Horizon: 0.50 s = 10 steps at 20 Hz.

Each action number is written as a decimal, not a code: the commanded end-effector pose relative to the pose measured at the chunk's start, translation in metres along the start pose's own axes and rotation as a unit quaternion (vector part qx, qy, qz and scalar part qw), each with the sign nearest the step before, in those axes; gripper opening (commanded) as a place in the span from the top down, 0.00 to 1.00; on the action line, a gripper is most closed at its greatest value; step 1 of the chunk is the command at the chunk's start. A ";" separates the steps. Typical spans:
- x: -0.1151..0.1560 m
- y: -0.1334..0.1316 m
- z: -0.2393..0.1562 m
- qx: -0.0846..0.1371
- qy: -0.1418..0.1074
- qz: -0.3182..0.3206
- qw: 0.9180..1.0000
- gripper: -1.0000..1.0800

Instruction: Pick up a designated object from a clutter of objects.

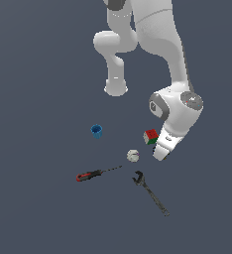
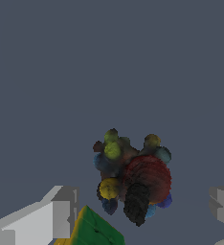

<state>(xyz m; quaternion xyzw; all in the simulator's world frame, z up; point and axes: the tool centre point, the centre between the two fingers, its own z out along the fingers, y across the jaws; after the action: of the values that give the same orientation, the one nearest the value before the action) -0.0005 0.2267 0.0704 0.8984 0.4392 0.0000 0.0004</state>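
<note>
The end effector (image 2: pixel 135 213) hangs wide open, holding nothing, its fingers (image 2: pixel 54 213) either side of the dark lumpy multicoloured object (image 2: pixel 133 177) on the grey table (image 1: pixel 38 208); the white arm (image 1: pixel 175 116) bends down at the exterior view's centre right, beside the red-green-white cube (image 1: pixel 150 136).

You have a flat, dark grey-blue floor (image 1: pixel 38 213) carrying everything. On it sit a small blue cup (image 1: pixel 96 131), a red-green-white cube (image 1: pixel 150 136), a white ball (image 1: pixel 133 156), a red-and-black-handled screwdriver (image 1: pixel 92 174) and a dark metal wrench (image 1: pixel 150 193). In the wrist view, a dark lumpy multicoloured object (image 2: pixel 132 174) lies beside the cube's green face.
</note>
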 end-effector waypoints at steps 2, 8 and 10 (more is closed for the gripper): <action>0.000 -0.001 0.016 0.000 0.000 -0.001 1.000 0.04; 0.000 -0.001 0.038 0.000 0.000 -0.002 1.000 0.04; 0.000 -0.001 0.041 0.000 0.000 -0.002 1.000 0.04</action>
<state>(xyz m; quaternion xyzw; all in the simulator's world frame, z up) -0.0003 0.2281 0.0343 0.8973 0.4414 0.0015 0.0003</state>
